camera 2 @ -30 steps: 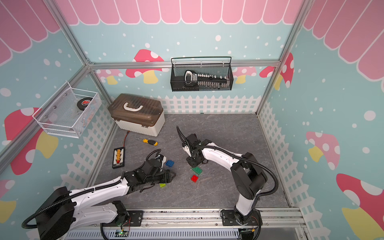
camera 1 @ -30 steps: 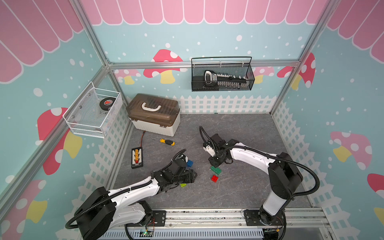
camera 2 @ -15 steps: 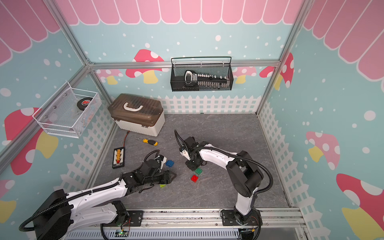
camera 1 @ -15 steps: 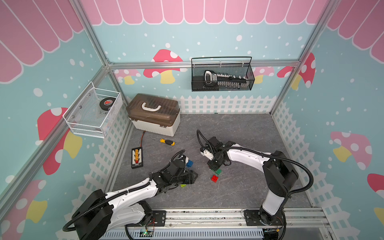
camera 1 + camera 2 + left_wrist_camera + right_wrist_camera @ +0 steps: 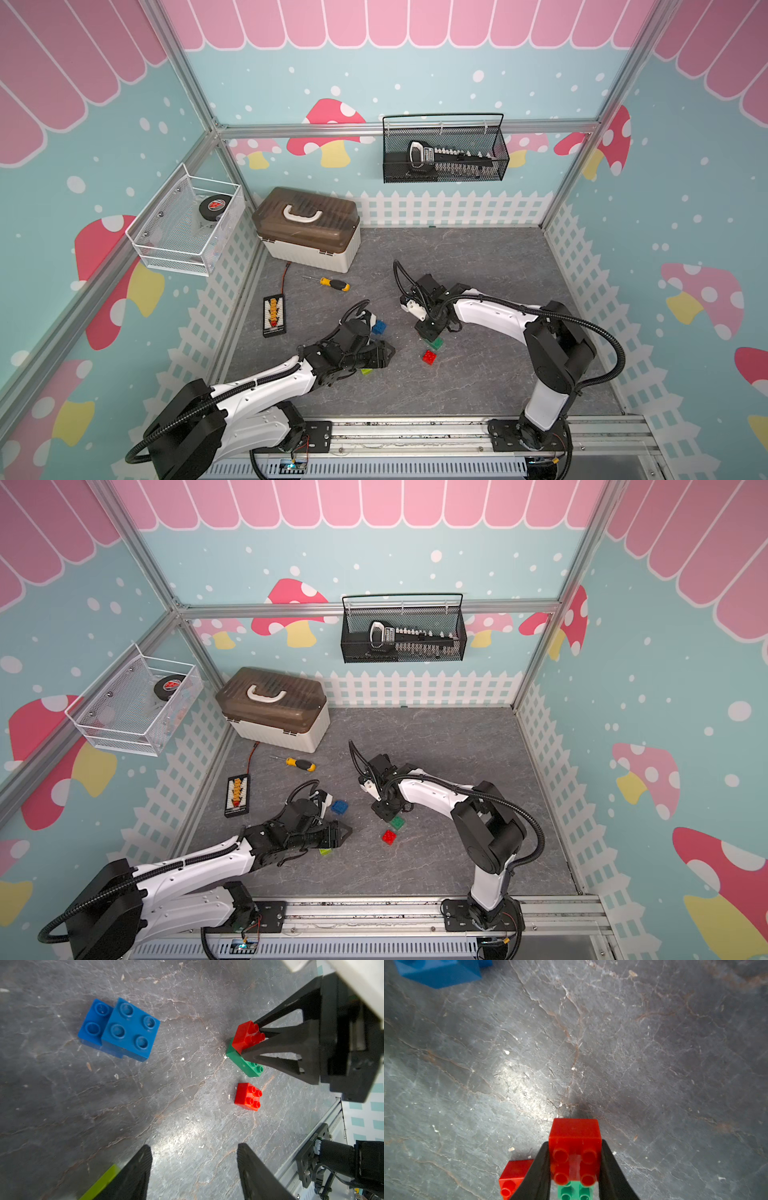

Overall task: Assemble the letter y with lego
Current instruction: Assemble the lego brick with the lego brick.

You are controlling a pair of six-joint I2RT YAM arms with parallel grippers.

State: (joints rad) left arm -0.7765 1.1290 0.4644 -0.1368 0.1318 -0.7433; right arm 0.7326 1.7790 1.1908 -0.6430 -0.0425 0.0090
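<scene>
One red brick point(image 5: 575, 1132), clamped in right gripper point(image 5: 575, 1169), seemingly atop dark-green brick point(image 5: 247, 1066) on cracked grey floor point(image 5: 478, 257); left gripper point(image 5: 194, 1159) gapes.

Lime brick point(image 5: 100, 1183) blurred, partly hidden

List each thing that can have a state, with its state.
Right gripper, shut on held red brick.
Held red brick, atop one end of dark-green brick.
Left gripper, open, empty.
Loose red brick, unattached, studs up.
Blue bricks, joined, offset.
Lime brick, loose, partly hidden.
Toolbox, closed.
</scene>
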